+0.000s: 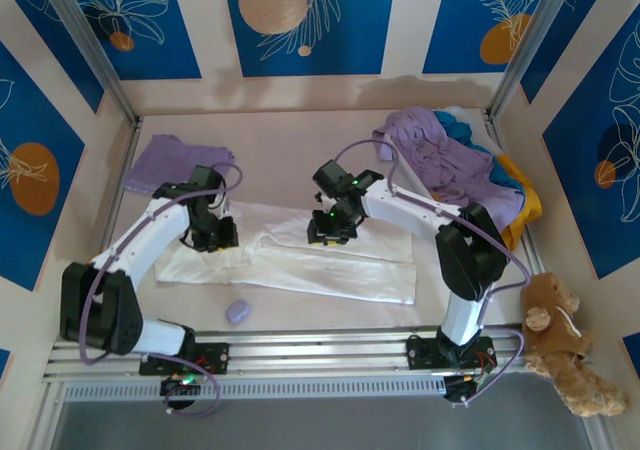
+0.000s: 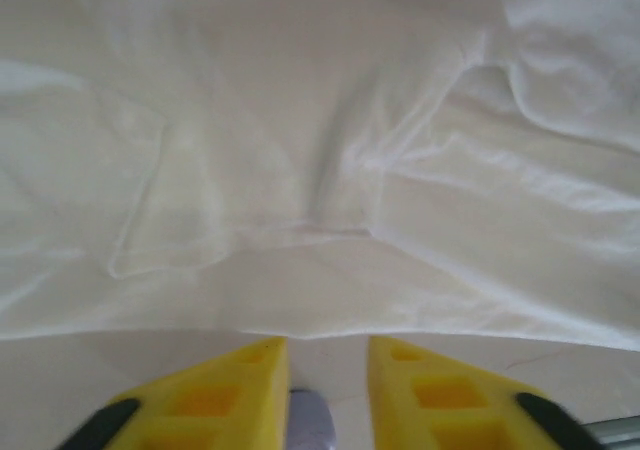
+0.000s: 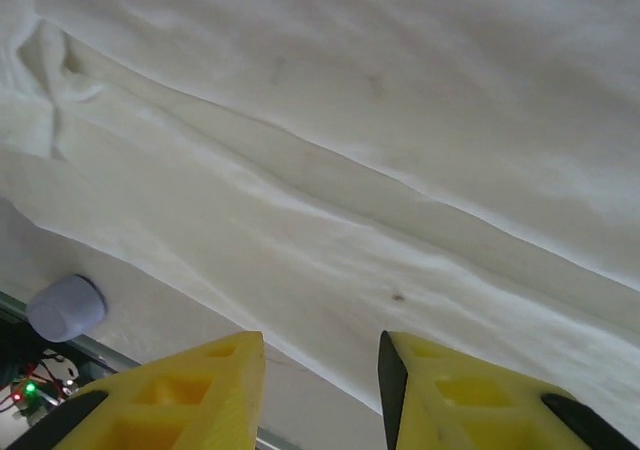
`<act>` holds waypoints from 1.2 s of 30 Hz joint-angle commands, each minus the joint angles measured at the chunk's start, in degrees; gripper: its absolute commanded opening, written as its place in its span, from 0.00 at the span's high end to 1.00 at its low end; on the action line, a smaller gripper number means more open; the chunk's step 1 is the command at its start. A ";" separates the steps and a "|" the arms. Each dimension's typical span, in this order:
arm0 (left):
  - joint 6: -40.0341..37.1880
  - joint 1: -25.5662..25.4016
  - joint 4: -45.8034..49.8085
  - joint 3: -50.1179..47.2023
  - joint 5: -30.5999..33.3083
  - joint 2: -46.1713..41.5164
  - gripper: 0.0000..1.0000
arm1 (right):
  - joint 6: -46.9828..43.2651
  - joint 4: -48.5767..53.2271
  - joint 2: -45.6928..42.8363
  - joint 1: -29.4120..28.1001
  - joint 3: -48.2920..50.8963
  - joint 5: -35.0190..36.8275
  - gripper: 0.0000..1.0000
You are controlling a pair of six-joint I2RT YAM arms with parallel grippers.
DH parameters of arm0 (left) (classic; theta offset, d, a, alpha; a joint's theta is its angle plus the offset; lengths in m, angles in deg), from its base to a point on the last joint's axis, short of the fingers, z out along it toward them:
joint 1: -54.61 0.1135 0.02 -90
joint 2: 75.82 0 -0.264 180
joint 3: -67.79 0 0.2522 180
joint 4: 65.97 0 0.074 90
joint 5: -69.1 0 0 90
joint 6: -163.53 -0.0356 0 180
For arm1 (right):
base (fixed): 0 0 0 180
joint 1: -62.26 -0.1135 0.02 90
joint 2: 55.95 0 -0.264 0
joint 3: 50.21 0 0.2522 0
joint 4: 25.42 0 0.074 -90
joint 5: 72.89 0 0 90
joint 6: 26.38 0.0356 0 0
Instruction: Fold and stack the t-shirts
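White t-shirt [image 1: 330,265] is laid flat as a long strip across the table [image 1: 300,140] centre. Left gripper [image 2: 327,348] is seen slightly parted, nothing clamped; the shirt edge lies just beyond its tips. Right gripper [image 3: 322,340] is seen parted, unclamped, with the shirt edge just ahead.

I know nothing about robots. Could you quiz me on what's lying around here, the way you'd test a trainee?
1. True or false: the small lavender blob lies on the bare table, off the white t-shirt.
2. Where is the heap of crumpled shirts?
A. far right corner
B. far left corner
C. middle of the near edge
3. Fill in: the teddy bear sits off the table's ___ side, by the robot's own reckoning.

Key: 1 true; 2 A; 3 right.
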 commanded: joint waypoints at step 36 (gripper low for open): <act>-5.06 11.85 9.63 7.69 7.73 8.23 0.71 | -1.88 1.10 9.22 -2.54 -11.73 -7.42 0.63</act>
